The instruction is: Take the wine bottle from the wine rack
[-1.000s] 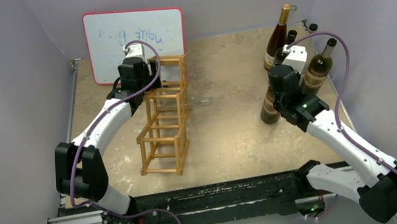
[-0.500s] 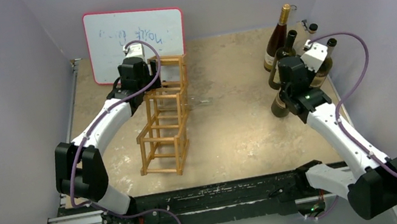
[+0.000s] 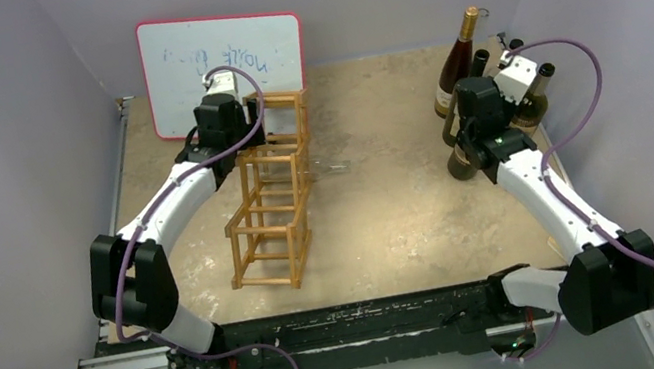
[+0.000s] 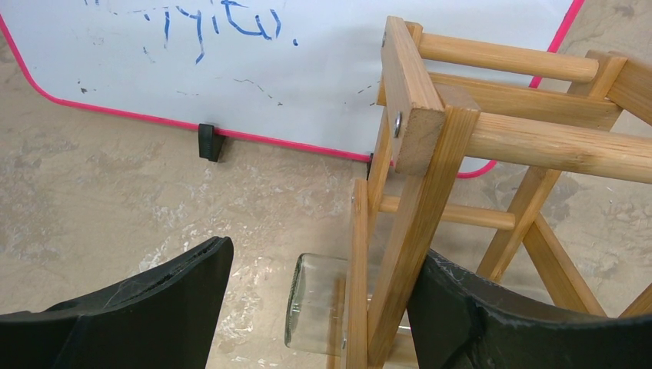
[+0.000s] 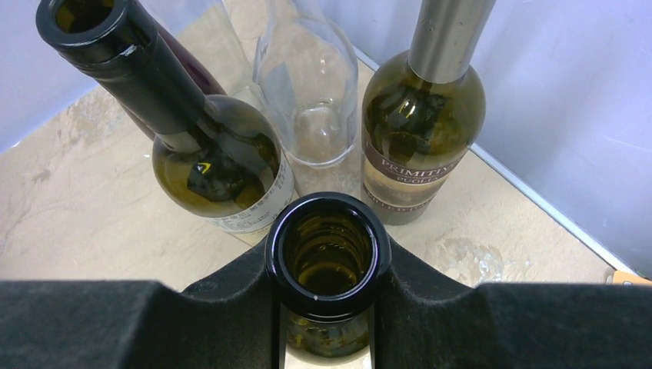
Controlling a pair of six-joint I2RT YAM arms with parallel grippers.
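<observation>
- The tabletop [image 3: 391, 224], tan and scuffed, is carrying everything, with purple walls closing it in on three sides.
- The left arm [image 3: 173, 196] is reaching from the near left corner toward the far left. The right arm [image 3: 548, 196] is stretching along the right edge toward the far right corner.
- The whiteboard [image 3: 179, 58], red-edged and marked with blue writing, is standing upright at the far left edge.
- The wine rack [image 3: 272, 214], a light wooden frame of slats and square openings, is standing on the left half of the tabletop, its far end just in front of the whiteboard.
- The wine bottle [image 3: 463, 160], dark green and open-mouthed, is standing upright near the far right corner, well apart from the wine rack; whether its base is resting on the tabletop cannot be told.
- Three more bottles are crowding just beyond it: a dark open bottle [image 5: 223, 165], a clear glass bottle [image 5: 307, 84] and a foil-capped labelled bottle [image 5: 419, 131]. A gold-capped bottle [image 3: 461, 54] is standing farthest back.
- The right gripper [image 5: 328, 265] is pinching the wine bottle by its neck, its black pads [image 5: 231, 307] pressing in from both sides.
- The left gripper [image 4: 323, 254] is hanging with its fingers [image 4: 177, 292] spread wide on either side of the wine rack's far corner post, the left finger apart from the wood.
- A clear glass end [image 4: 315, 304] is showing low behind that post; what it belongs to cannot be told.
</observation>
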